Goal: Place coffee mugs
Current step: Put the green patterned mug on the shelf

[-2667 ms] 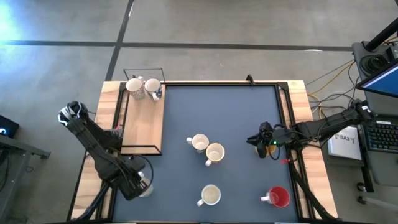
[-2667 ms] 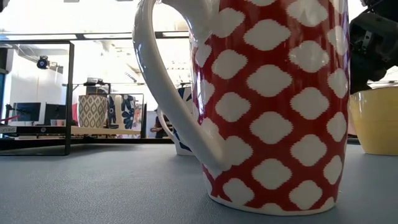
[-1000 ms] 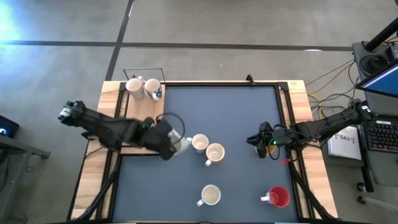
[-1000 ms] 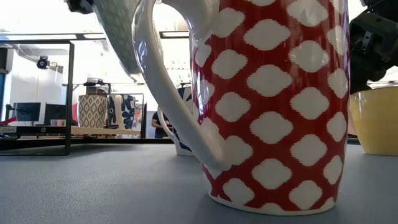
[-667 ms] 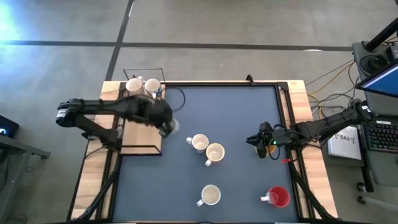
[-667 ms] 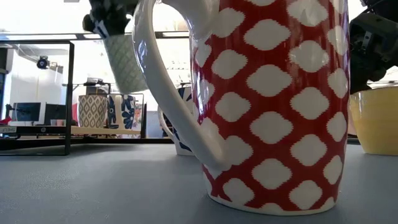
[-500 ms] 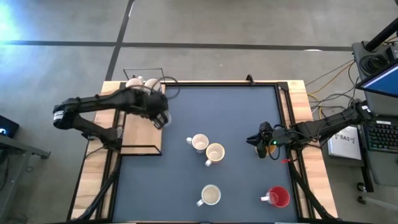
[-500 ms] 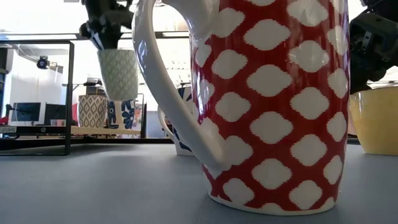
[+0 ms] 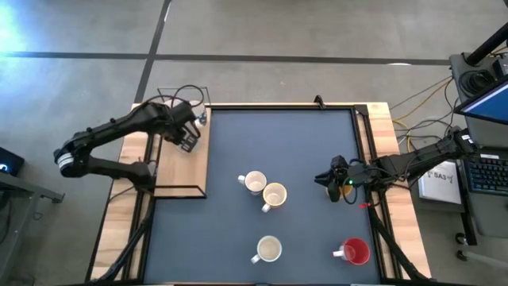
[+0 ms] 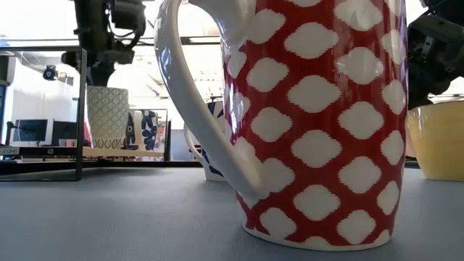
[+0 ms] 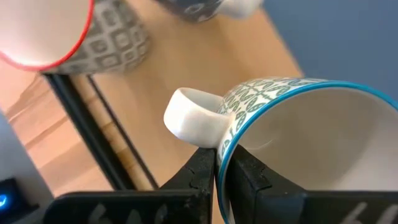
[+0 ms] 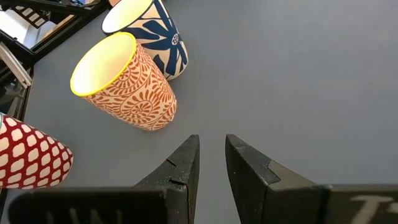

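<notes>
My left gripper point(image 11: 224, 158) is over the wooden board point(image 9: 181, 171) at the table's left side, shut on a white mug with a teal pattern and blue rim point(image 11: 292, 124). Two more mugs stand on the board beyond it, one grey-patterned with a red rim point(image 11: 74, 37). My right gripper point(image 12: 212, 146) hangs open over the dark mat point(image 9: 302, 143) near the right edge, touching nothing. On the mat stand a blue-marked mug point(image 9: 255, 183), an orange mug point(image 9: 274, 195), a white mug point(image 9: 269, 249) and a red mug point(image 9: 356, 253). My left gripper pinches the teal mug's rim point(image 11: 225, 146) right beside the handle point(image 11: 189, 118), one finger inside the cup and one outside, coming from above. The mug hangs upright, its base point(image 10: 107, 147) still above the board.
The board sits inside a black wire frame point(image 10: 80, 109) whose posts stand close to the held mug. In the low view the red mug point(image 10: 319, 123) fills the near ground. Bare mat lies between the board and the mugs in the middle.
My left gripper has carried the teal mug from beside the middle mugs toward the table's far-left corner, over the board. The mug has swung from tilted to upright and come down toward the board. The gripper has stayed shut on it throughout the carry.
</notes>
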Robot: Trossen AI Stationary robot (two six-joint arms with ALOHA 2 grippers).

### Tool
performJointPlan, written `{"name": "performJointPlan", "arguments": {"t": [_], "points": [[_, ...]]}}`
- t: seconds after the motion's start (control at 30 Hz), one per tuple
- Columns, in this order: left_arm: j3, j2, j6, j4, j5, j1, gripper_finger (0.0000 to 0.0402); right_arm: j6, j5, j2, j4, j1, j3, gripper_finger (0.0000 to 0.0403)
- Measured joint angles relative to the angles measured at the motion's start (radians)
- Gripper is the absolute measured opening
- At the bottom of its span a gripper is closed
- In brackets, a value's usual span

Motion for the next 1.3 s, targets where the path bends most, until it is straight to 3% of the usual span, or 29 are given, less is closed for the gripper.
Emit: {"name": "performJointPlan", "arguments": {"t": [0.43,0.93,1.3], "points": [[-0.05,-0.009,-0.05,0.026,-0.06,0.16,0.0011,0.0,0.0,0.0,0.0,0.0,0.0,0.0068],[-0.05,-0.006,-0.303,-0.04,-0.063,0.235,0.0012,0.0,0.0,0.0,0.0,0.0,0.0,0.0068],[-0.07,-0.004,-0.314,-0.036,-0.04,0.324,0.0012,0.0,0.0,0.0,0.0,0.0,0.0,0.0068]]}}
